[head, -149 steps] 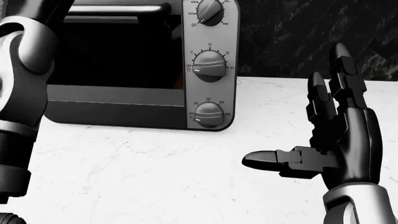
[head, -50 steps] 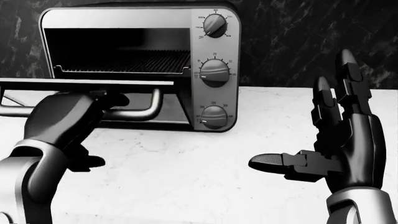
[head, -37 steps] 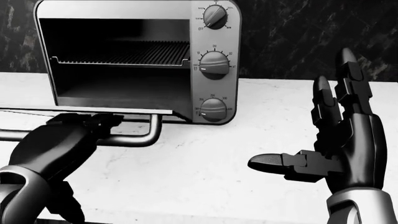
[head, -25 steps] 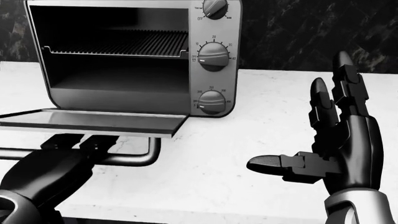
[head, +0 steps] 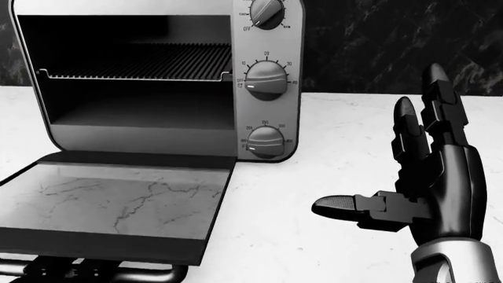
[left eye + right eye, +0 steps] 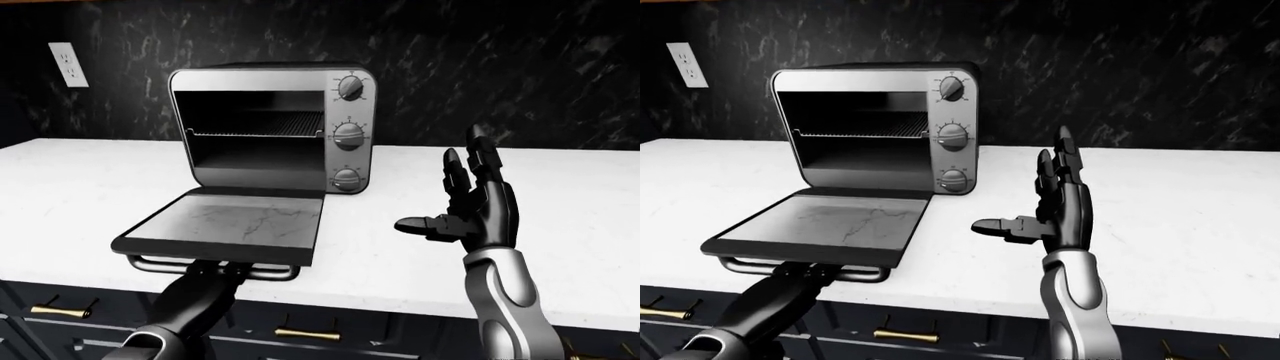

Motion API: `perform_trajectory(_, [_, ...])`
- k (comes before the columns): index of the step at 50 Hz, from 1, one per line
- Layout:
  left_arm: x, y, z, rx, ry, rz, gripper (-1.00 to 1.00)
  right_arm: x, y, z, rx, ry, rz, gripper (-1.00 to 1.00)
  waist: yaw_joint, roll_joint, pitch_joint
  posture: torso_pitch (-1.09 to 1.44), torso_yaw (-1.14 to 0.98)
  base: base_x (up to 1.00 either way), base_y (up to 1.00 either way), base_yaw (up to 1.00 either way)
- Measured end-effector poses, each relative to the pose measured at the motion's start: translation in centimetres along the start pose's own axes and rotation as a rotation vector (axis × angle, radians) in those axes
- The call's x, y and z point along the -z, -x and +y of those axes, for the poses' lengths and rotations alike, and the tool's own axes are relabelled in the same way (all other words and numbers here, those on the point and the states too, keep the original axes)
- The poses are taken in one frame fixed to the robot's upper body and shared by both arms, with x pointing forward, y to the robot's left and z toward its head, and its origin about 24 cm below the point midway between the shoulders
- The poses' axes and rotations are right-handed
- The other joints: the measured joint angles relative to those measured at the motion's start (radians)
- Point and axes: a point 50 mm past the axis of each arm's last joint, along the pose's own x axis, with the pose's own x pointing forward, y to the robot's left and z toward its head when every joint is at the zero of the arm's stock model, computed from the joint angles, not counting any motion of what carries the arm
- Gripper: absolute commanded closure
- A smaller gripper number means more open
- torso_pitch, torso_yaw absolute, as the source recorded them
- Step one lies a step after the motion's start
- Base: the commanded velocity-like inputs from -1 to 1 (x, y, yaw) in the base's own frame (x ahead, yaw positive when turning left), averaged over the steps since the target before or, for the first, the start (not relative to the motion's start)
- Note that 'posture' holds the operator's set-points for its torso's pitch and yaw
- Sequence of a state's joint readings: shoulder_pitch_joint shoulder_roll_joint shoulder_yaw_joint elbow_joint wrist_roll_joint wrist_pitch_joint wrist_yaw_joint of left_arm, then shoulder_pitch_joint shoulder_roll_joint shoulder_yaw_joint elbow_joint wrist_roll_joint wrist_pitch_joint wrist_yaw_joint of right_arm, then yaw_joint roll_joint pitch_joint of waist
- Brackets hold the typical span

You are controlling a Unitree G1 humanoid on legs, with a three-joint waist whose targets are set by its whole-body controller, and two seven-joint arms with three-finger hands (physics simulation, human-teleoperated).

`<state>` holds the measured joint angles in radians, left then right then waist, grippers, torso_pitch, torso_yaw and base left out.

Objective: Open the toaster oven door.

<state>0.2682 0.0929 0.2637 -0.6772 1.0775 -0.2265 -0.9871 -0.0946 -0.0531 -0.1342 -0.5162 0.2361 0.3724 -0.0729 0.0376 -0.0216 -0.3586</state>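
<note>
The black three-fingered left hand [image 6: 205, 279] is wrapped round the tubular metal handle [image 6: 160, 263] under the outer edge of the glass-paned toaster oven door [image 6: 225, 225], while the black right hand [image 6: 472, 211] hovers empty with fingers upright above the white marble counter [image 6: 560, 225]. The door of the silver toaster oven [image 6: 275, 127], which stands against the dark wall, lies folded down flat, showing the wire rack [image 6: 255, 129], so the opening looks essentially finished and only letting go seems left. I see no brand; the three round grey knobs [image 5: 265, 81] carry small numerals, and "OFF" can be read beside the top one.
</note>
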Motion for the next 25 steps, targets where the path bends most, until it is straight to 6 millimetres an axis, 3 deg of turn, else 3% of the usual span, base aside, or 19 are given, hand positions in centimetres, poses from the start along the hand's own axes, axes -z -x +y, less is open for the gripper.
perform_trajectory(15, [0.8,0.5,-2.0,-0.018,0.003,0.025,-1.0,0.3,0.0,-0.3,0.009,0.004,-0.001,-1.0,0.013,0.023,-0.031,-0.55,0.0,0.0,0.0,0.0])
perform_trajectory(25, [1.4,-0.3,-3.2,-0.028,0.012,0.004,-1.0,0.2,0.0,-0.2,0.002,0.004,-0.007,-1.0,0.013,0.035,-0.041,-0.55,0.0,0.0,0.0,0.0])
